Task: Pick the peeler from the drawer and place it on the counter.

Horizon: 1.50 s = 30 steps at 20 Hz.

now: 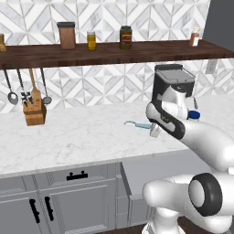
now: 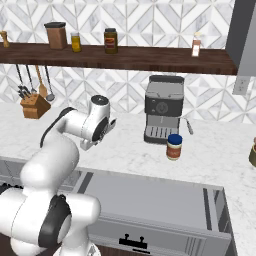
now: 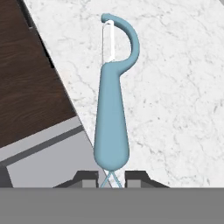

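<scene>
With gripper clamped on peeler above counter, lower flat, clear of drawer, then release.

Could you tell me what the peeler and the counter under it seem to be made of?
The peeler looks like smooth matte plastic: its handle and curved head are one even light blue, with a thin pale blade strip, possibly metal. The counter looks like polished white marble, judging by its faint grey veins, though it could be an imitation.
</scene>
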{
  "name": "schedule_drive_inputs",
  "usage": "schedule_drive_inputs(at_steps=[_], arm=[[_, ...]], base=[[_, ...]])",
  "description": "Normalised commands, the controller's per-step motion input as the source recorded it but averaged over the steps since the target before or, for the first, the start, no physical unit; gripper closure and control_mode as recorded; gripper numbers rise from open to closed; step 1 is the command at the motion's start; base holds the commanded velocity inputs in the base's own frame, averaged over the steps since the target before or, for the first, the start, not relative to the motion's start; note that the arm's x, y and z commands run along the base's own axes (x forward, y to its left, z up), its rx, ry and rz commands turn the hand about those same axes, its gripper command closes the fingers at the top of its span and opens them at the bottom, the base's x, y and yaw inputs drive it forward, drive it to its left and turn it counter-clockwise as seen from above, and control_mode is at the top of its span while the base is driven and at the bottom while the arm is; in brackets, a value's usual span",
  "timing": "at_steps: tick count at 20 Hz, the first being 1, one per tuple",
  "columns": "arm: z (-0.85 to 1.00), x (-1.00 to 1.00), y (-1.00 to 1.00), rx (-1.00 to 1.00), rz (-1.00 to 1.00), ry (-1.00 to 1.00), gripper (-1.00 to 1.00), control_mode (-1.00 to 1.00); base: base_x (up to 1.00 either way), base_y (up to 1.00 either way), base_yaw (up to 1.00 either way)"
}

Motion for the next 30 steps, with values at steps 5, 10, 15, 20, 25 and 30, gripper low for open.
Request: schedule_drive_inputs(at_steps=[5,10,15,20,25,30], arm=[[-0.49,0.45,0.23,0.0,-0.01,0.0,1.0,-1.0],[-0.5,0.36,0.04,0.0,-0.02,0.05,1.0,-1.0],[-0.44,0.42,0.17,0.0,-0.06,0.07,1.0,-1.0],[-0.41,0.25,0.04,0.0,-0.06,0.02,1.0,-1.0],[-0.49,0.15,0.0,0.0,-0.03,-0.01,1.0,-1.0],[-0.12,0.4,0.0,0.0,-0.05,-0.01,1.0,-1.0]], base=[[0.0,0.0,0.0],[0.0,0.0,0.0],[0.0,0.0,0.0],[0.0,0.0,0.0],[0.0,0.0,0.0],[0.0,0.0,0.0]])
